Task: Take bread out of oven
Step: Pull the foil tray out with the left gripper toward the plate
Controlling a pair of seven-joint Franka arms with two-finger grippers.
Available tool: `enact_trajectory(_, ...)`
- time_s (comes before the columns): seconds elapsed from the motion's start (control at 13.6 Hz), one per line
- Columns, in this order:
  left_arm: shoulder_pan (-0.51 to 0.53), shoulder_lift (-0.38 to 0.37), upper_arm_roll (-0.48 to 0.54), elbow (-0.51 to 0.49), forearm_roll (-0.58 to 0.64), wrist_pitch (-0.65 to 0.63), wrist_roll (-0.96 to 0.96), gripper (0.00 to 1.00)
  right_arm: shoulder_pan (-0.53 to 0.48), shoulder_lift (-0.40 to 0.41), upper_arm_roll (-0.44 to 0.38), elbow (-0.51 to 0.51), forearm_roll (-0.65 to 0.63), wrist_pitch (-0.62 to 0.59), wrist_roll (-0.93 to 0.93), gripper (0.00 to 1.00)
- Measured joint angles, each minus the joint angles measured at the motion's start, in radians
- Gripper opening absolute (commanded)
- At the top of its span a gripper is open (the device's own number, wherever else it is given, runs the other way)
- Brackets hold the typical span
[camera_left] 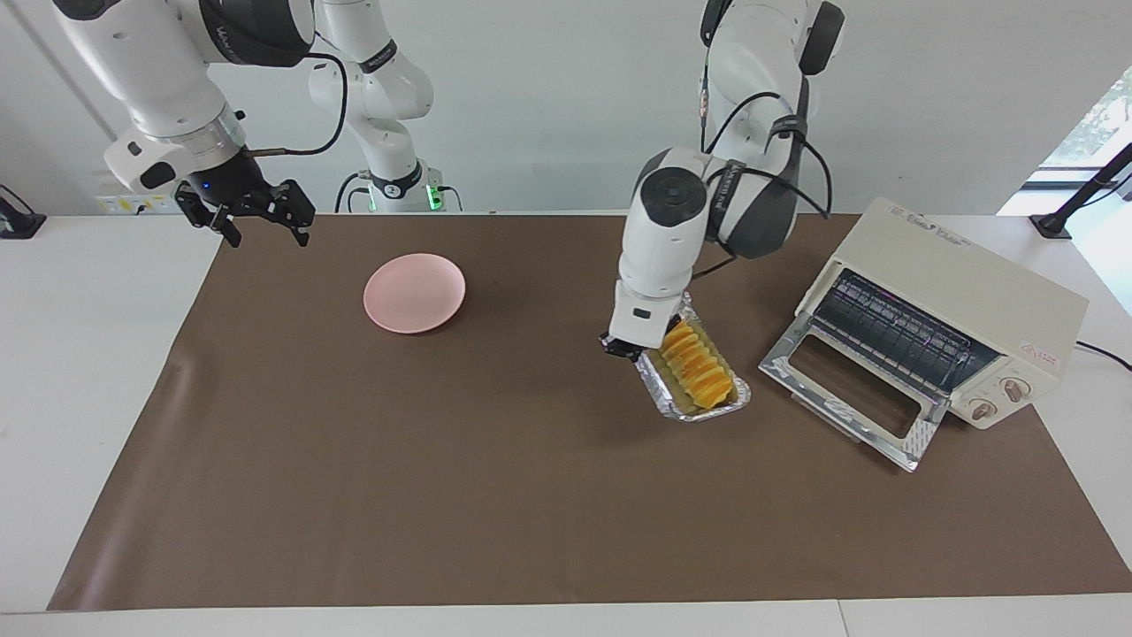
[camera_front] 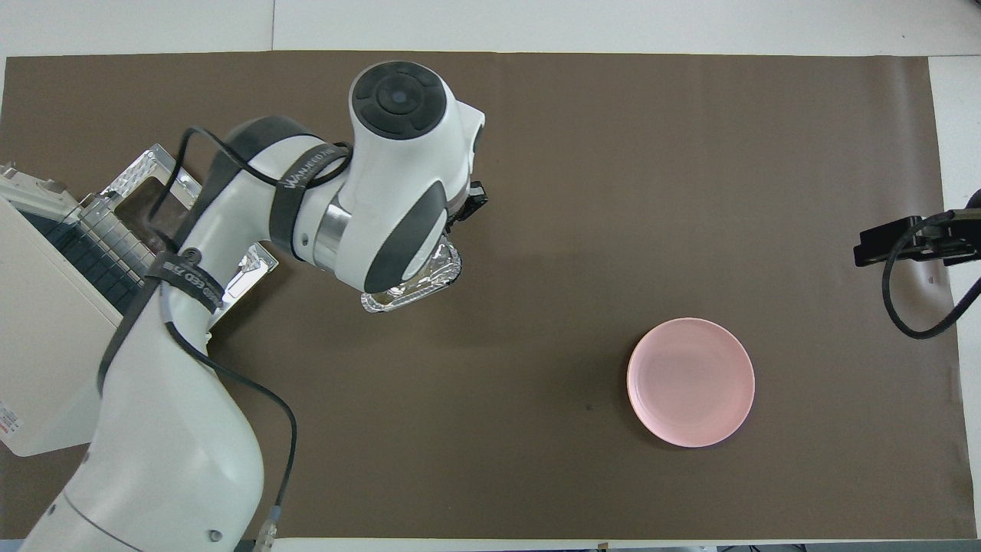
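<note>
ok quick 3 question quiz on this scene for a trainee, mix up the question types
1. True or false: the bread lies in the foil tray.
2. The left gripper is shut on: A the pink plate, B the foil tray, C the oven door.
3. Fill in: the right gripper waits ____, near the right arm's end of the table.

Key: 1 true; 2 B; 3 open.
</note>
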Motion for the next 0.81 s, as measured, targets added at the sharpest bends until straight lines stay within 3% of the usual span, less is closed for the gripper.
enact_trajectory(0.44, -0.221, 0.128, 0.002, 0.117, 0.0, 0.014, 0.005, 0.0, 0.0, 0.0, 0.0, 0.0, 0.0, 0.0, 0.0, 1.0)
enact_trajectory(0.81, -0.252, 0.133, 0.002, 0.119, 0.0, 0.02, 0.007, 0.0, 0.0, 0.0, 0.0, 0.0, 0.0, 0.0, 0.0, 1.0)
